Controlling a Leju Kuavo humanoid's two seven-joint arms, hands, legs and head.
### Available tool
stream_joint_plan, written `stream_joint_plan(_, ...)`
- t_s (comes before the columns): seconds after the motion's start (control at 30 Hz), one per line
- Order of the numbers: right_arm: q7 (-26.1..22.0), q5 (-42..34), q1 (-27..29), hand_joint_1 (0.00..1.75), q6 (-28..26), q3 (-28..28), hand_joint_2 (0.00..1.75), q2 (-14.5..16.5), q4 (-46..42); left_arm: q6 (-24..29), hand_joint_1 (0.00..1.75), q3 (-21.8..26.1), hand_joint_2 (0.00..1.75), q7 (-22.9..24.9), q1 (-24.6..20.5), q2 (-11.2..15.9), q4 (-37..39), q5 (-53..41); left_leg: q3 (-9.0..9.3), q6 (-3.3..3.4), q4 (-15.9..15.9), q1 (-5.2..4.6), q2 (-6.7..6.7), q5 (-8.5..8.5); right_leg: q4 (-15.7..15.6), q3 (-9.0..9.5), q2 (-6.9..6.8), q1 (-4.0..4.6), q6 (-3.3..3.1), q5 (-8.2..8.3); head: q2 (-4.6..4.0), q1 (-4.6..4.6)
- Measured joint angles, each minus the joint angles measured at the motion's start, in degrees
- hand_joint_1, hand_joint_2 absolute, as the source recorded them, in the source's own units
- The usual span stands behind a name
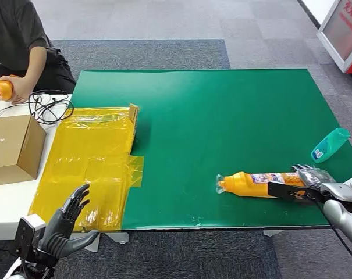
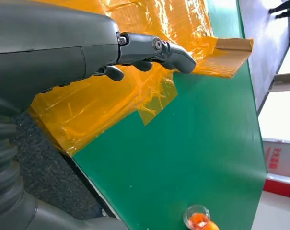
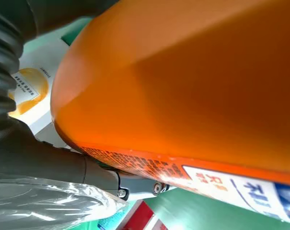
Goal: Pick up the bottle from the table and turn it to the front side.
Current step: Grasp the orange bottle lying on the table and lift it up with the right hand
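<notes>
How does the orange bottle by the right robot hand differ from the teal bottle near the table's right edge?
The orange plastic bottle is long, with a clear cap and a printed label; the teal translucent bottle is shorter and stubbier, with a blue label. The orange one lies near the front edge, with the right robot hand closed around its base; the teal one lies untouched, farther back. Both lie on their sides on the green table mat.

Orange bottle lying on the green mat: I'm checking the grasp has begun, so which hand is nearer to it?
Right. The right hand is closed around the orange bottle's base end. The left hand hovers open off the table's near-left corner, far across the mat.
</notes>
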Motion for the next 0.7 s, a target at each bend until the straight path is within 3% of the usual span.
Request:
stream_joint_plan(0.17, 0.0, 0.2, -0.2, 1.75, -0.9, 0.3, 1.75, 0.6, 0.4, 0.2, 0.00, -0.1, 1.75, 0.0, 0.0, 0.1, 0.0, 0.3, 0.02, 0.00, 0.0, 0.00, 0.00, 0.00, 0.0, 0.01, 0.00, 0.00, 0.00, 0.01, 0.00, -0.01)
stream_joint_plan(0.7, 2.1, 2.5, 2.4, 1.75, -5.2, -1.5, 1.75, 2.8, -2.3, 0.5, 0.00, -0.2, 1.75, 1.3, 0.5, 0.0, 0.0, 0.4, 0.02, 0.00, 0.0, 0.01, -0.01, 0.00, 0.0, 0.03, -0.01, 0.01, 0.00, 0.01, 0.00, -0.02)
